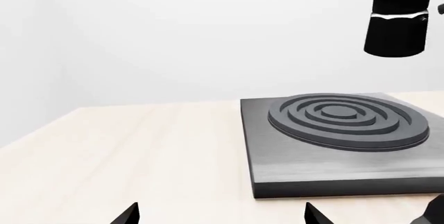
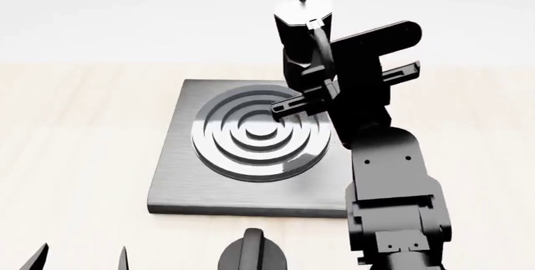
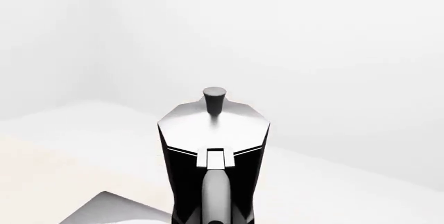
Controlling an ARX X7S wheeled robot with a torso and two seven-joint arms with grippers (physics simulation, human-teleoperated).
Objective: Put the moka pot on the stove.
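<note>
Hanging in the air at the upper centre of the head view, the moka pot [image 2: 297, 25] sits upright, its long axis vertical, silver lid and knob on top. Its curved black handle faces the right arm, and the right end effector [image 2: 316, 88] pinches that handle, fingers pressed in on it from either side. The pot's base is above the far right part of the stove [image 2: 180, 182], clear of it; in the left wrist view the pot's lower body [image 1: 396, 18] floats at the upper right of the frame, well above the burner rings [image 1: 347, 117].

The stove lies flat on the pale wooden tabletop [image 2: 75, 132], centre of the head view, with nothing resting on its rings. A short black round knob [image 2: 250, 252] stands near the stove's front edge, at the bottom of the frame.

The left end effector [image 2: 79, 259] shows only two dark fingertips at the lower left, spread apart and holding nothing, low over the tabletop.
</note>
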